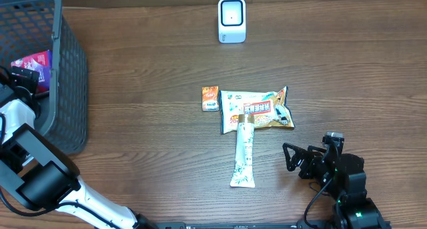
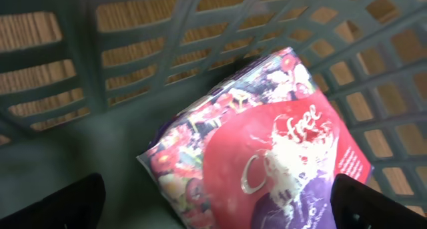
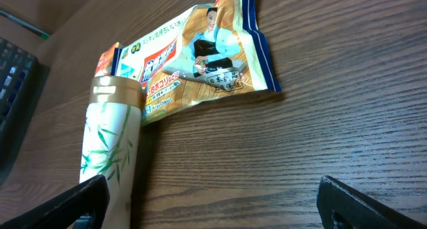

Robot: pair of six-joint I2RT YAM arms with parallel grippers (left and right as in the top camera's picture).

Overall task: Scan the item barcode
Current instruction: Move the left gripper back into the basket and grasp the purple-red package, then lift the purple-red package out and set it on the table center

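A red and purple snack packet [image 2: 267, 142] lies in the grey basket [image 2: 133, 29]; from overhead the packet [image 1: 37, 63] shows at the basket's right side. My left gripper [image 2: 220, 215] hovers just above it, open, one finger on each side, nothing held. The white barcode scanner [image 1: 231, 20] stands at the table's far middle. My right gripper [image 1: 291, 161] rests open near the front right, empty, right of a bamboo-print tube [image 1: 244, 152].
A printed food packet [image 1: 257, 110] and a small orange box [image 1: 211, 98] lie mid-table, the tube's gold cap touching the packet. In the right wrist view the tube [image 3: 110, 142] is by my left finger. The basket [image 1: 67, 69] fills the far left corner.
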